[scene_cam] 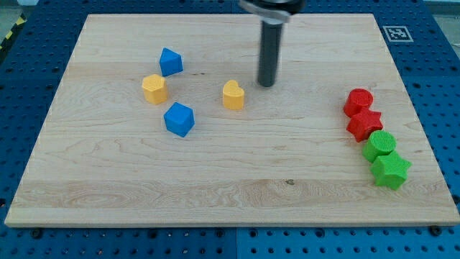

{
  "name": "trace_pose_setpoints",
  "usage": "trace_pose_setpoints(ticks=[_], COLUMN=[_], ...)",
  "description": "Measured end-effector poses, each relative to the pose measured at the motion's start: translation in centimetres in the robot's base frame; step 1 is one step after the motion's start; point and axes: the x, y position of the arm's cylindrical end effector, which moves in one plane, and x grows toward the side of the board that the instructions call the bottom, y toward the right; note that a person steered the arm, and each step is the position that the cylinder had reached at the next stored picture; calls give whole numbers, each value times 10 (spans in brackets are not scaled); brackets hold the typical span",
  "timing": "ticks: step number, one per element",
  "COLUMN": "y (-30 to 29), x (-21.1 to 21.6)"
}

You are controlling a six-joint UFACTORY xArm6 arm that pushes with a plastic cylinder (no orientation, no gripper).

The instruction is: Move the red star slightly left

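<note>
Resting bare on the board, touching nothing, my tip [267,84] stands well to the view's left of the red star [364,124], so I should circle to its right side, then nudge gently leftward.

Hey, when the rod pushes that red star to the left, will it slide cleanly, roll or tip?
The red star looks squat and flat-bottomed, so it should slide rather than roll or tip. It seems to touch the red round block and green round block, which may drag along. My tip is well to its left.

Arm above rod cut off at top.
</note>
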Motion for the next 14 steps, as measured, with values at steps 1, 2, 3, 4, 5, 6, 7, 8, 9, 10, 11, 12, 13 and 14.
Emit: trace_pose_setpoints(ticks=[1,2,3,4,5,6,7,8,9,10,11,12,13,14], y=[83,165,234,247,210,206,182,143,115,86,68,69,78,67], x=[5,14,41,92,100,107,107,107,95,93,93,84,77,77])
